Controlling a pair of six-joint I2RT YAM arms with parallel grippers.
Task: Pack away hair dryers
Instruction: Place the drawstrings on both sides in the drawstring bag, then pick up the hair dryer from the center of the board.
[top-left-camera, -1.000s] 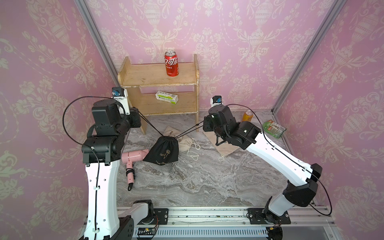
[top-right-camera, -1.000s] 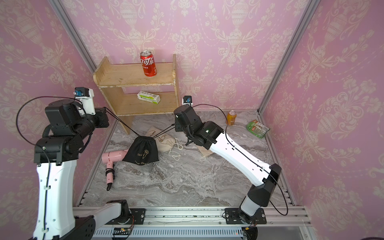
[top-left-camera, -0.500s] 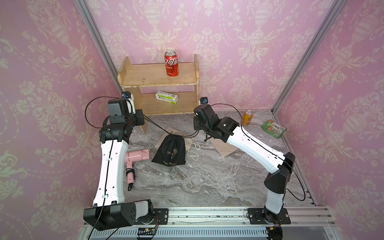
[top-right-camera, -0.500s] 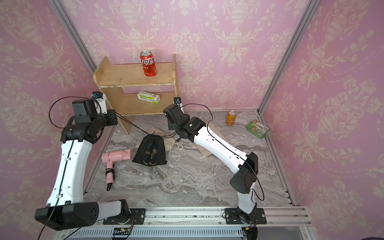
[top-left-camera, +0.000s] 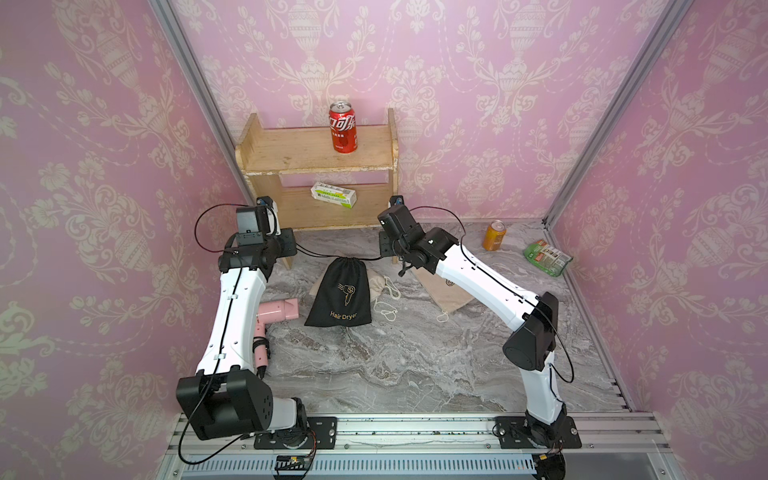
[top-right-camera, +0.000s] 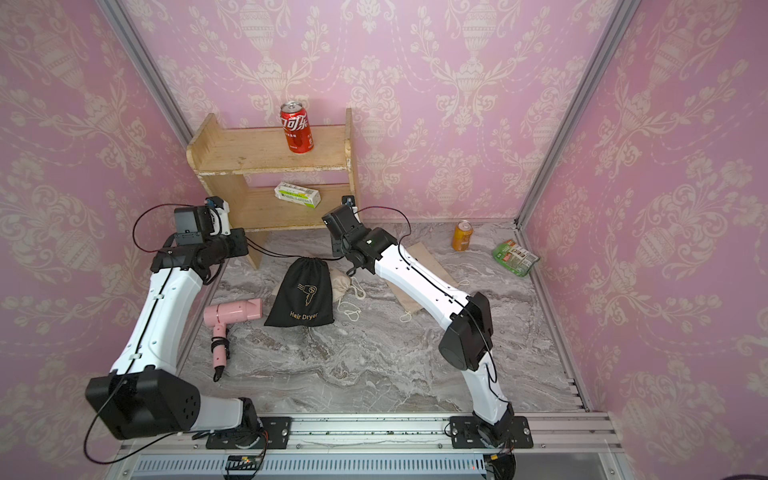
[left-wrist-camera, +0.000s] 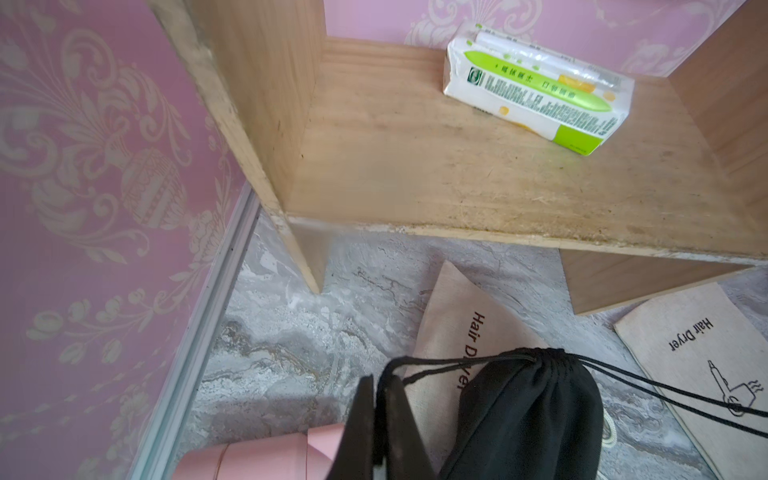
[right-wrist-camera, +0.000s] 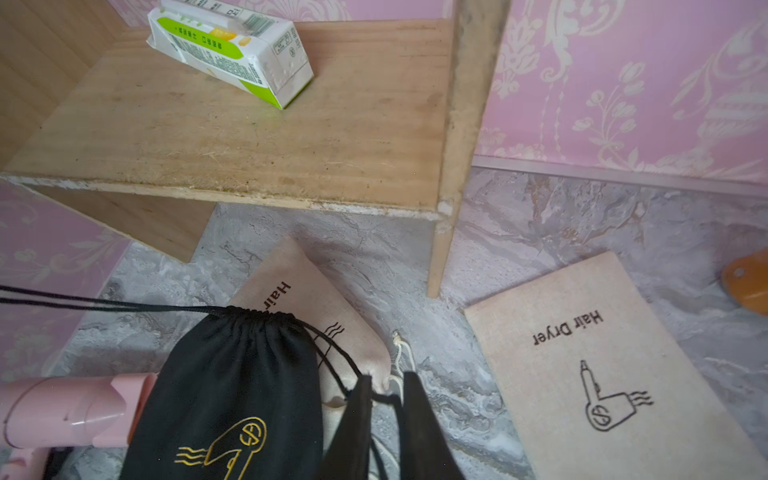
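Observation:
A pale pink hair dryer (top-right-camera: 232, 311) lies on the marble table, its black cord wrapped round the handle; my left arm partly hides it in a top view (top-left-camera: 278, 311). To its right lies a bulging black pouch (top-left-camera: 340, 291) printed "Hair Dryer", its neck cinched. My left gripper (left-wrist-camera: 376, 378) is shut on the pouch's black drawstring (left-wrist-camera: 457, 361) at the left of the neck. My right gripper (right-wrist-camera: 387, 380) is at the right of the neck. Its jaws stand apart, and the other drawstring loop (right-wrist-camera: 332, 353) runs loosely through the gap.
A stuffed beige pouch (top-left-camera: 376, 282) lies behind the black one, and a flat beige pouch (top-left-camera: 444, 291) under my right arm. A wooden shelf (top-left-camera: 291, 153) at the back holds a red can (top-left-camera: 343, 128) and a green-white pack (top-left-camera: 333, 194). An orange can (top-left-camera: 493, 235) and a green packet (top-left-camera: 546, 257) are at the back right.
The black pouch, hanging from taut strings a second ago, has come down flat on the table. Both arms have dropped lower. My right gripper's jaws have parted.

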